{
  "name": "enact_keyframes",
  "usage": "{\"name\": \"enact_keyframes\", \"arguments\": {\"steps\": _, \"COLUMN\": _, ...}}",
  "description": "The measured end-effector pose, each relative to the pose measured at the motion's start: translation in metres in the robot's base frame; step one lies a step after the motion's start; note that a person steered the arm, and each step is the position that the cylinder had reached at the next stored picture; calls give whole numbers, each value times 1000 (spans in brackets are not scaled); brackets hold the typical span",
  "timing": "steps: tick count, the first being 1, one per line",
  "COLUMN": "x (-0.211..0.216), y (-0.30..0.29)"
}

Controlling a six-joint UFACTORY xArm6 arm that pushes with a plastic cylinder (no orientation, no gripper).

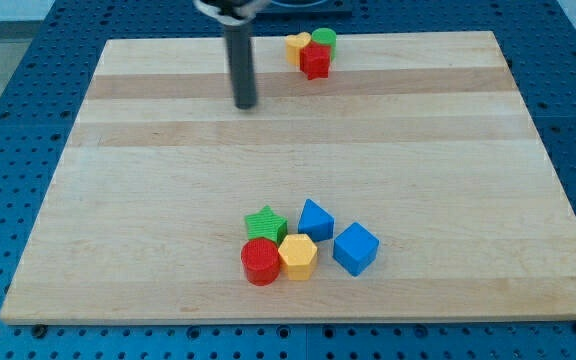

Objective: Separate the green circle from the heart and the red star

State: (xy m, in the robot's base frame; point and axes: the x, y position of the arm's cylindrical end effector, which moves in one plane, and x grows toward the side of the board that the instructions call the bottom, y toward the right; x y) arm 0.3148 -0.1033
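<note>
My tip (245, 104) rests on the worktop (148, 200) near the view's top, left of the target cluster and apart from it. There is no hand: the rod ends bare and holds nothing.

The green circle (324, 39) sits at the top edge, touching the yellow heart (297, 44) on its left and the red star (315, 62) below it.

Judged step: approach, with separation not begun. The next move calls for entering between the circle and its neighbours and pushing it clear alone.

Near the view's bottom lie a green star (265, 223), red cylinder (260, 261), yellow hexagon (297, 256) and two blue blocks (315, 218) (355, 248).

No brands, labels or writing can be read.
</note>
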Motion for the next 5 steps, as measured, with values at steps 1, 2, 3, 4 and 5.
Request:
{"name": "enact_keyframes", "arguments": {"steps": 1, "x": -59, "y": -35}}
{"name": "enact_keyframes", "arguments": {"steps": 2, "x": -121, "y": -25}}
{"name": "enact_keyframes", "arguments": {"steps": 3, "x": -122, "y": -5}}
{"name": "enact_keyframes", "arguments": {"steps": 4, "x": -122, "y": 55}}
{"name": "enact_keyframes", "arguments": {"steps": 5, "x": -121, "y": 108}}
